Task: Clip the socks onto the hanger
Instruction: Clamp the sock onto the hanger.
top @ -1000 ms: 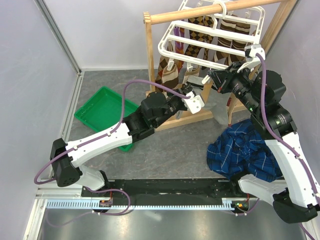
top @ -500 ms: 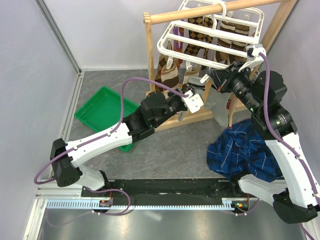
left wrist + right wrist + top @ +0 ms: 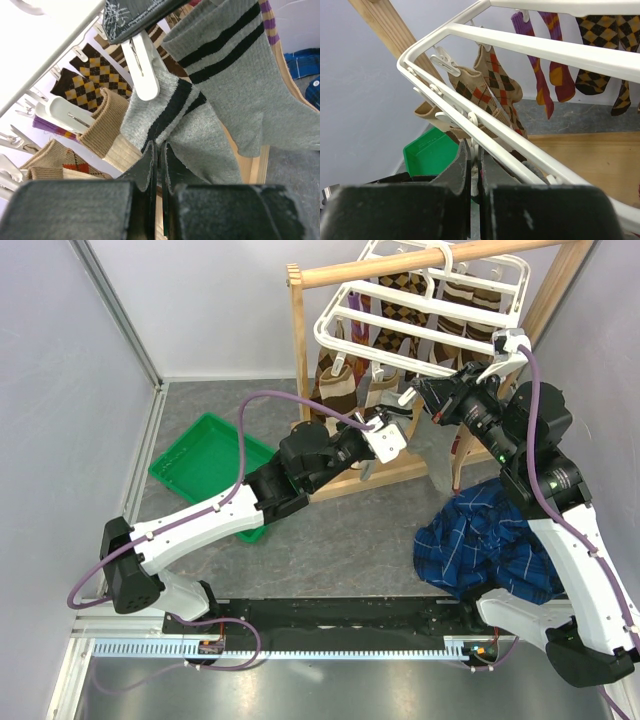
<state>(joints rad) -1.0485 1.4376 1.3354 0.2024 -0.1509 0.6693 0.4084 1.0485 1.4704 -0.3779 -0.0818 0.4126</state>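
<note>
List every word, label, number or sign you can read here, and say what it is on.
None can be read.
No print shows on the socks, the hanger, the green tray or the blue plaid cloth.
The small fittings on the front rail are too small to tell whether they carry any.

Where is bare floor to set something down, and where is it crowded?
Bare: the grey floor between the green tray, the wooden stand and the blue plaid cloth. Crowded: under the white hanger, where left tool, right tool and socks meet.
</note>
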